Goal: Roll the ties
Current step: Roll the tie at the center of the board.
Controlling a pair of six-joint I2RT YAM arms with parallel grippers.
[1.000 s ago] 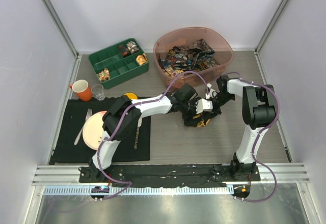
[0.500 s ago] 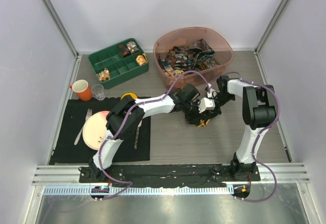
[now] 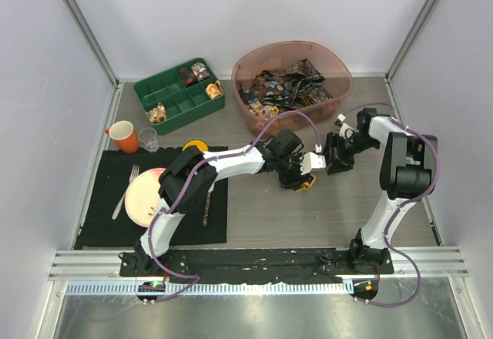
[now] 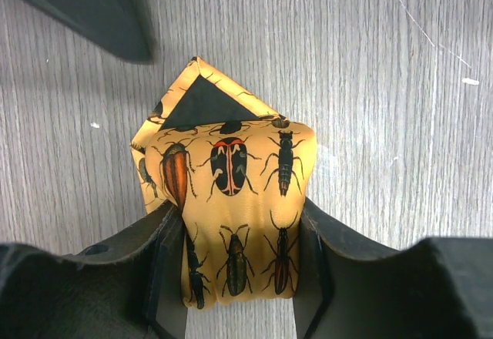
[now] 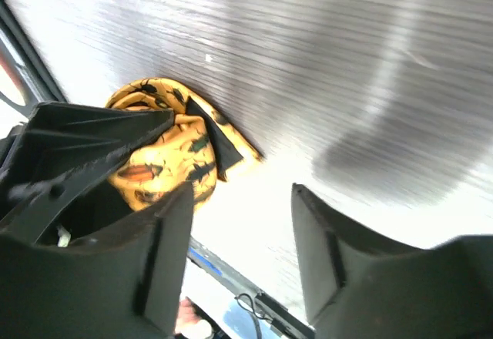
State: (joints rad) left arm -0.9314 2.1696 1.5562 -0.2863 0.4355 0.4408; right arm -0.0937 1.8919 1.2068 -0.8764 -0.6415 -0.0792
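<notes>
Withdrawn and now open, right gripper (image 5: pixel 240 194) stands just beside the rolled yellow tie (image 4: pixel 231 171), clamped between the fingers of left gripper (image 4: pixel 237 233) on the table (image 4: pixel 385 85); an even squeeze should prevent unrolling.

- We see a robot test cell in a lab: plain white panel walls (image 3: pixel 231 15) in bare aluminium posts (image 3: pixel 81 23) box in the grey wood-grain table (image 3: pixel 308 216).
- At the table's near edge, a slotted aluminium rail (image 3: pixel 254 263) carries two cabled black-and-white robot arms (image 3: pixel 231 162).
- Near its left edge sit an orange mug (image 3: pixel 123 136) and a black place mat (image 3: pixel 100 227).
</notes>
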